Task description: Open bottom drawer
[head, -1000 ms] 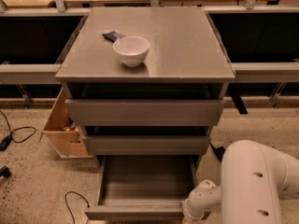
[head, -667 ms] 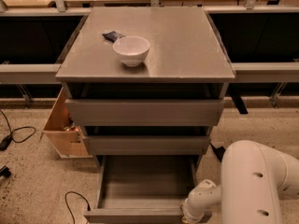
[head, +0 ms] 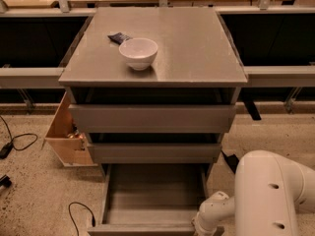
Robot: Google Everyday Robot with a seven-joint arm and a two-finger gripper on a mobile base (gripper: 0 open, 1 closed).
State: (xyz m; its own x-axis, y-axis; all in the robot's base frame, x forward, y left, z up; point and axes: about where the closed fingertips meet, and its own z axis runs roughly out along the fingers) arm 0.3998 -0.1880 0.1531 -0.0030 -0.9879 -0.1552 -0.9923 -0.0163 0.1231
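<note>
The bottom drawer [head: 152, 191] of the grey cabinet [head: 155, 58] stands pulled out. Its shallow grey tray interior is open to view and empty, and its front panel [head: 142, 228] lies at the bottom edge of the view. My white arm [head: 270, 195] comes in from the lower right. Its wrist [head: 212, 214] bends down to the drawer front's right corner. My gripper is at that corner, cut off by the bottom edge of the view. The two upper drawer fronts [head: 152, 118] are pushed in.
A white bowl [head: 139, 52] and a small dark packet [head: 119, 37] sit on the cabinet top. A light wooden box [head: 66, 136] stands against the cabinet's left side. Black cables [head: 19, 141] lie on the speckled floor at left. Dark shelving runs behind.
The bottom drawer has slid slightly further out toward the camera, and my wrist has moved with it.
</note>
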